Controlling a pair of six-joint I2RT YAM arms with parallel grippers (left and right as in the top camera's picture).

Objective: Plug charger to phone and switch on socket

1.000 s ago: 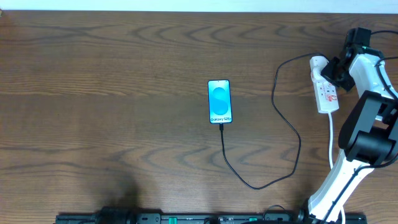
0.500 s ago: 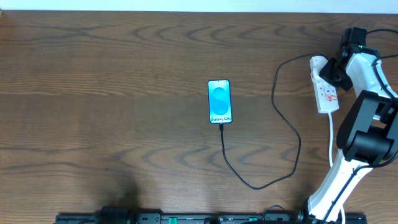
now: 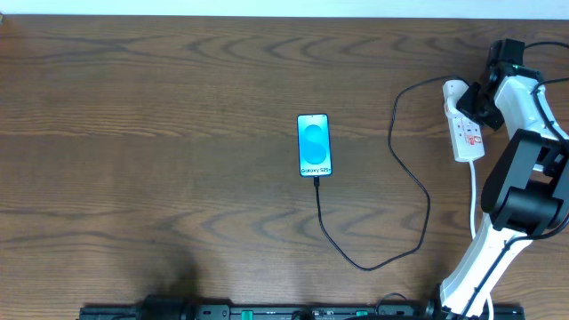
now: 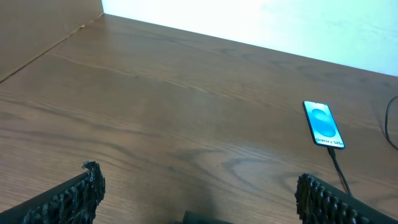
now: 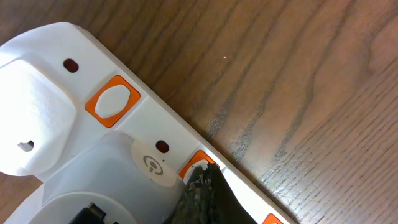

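Note:
The phone (image 3: 314,145) lies face up mid-table, blue screen lit; it also shows in the left wrist view (image 4: 323,124). The thin black charger cable (image 3: 418,191) runs from the phone's near end in a loop to the white power strip (image 3: 464,132) at the far right. My right gripper (image 3: 477,100) is shut, fingertips (image 5: 202,177) pressing on an orange switch of the strip (image 5: 143,118), beside a rounded white charger plug (image 5: 118,186). My left gripper (image 4: 196,202) is open and empty, well above bare wood near the table's front.
The strip's white cord (image 3: 474,200) runs toward the front beside my right arm's base (image 3: 524,191). A black rail (image 3: 293,312) lines the front edge. A pale wall borders the far edge (image 4: 249,25).
My right gripper shifted slightly toward the far end of the strip between one second ago and half a second ago. Since then nothing has visibly moved.

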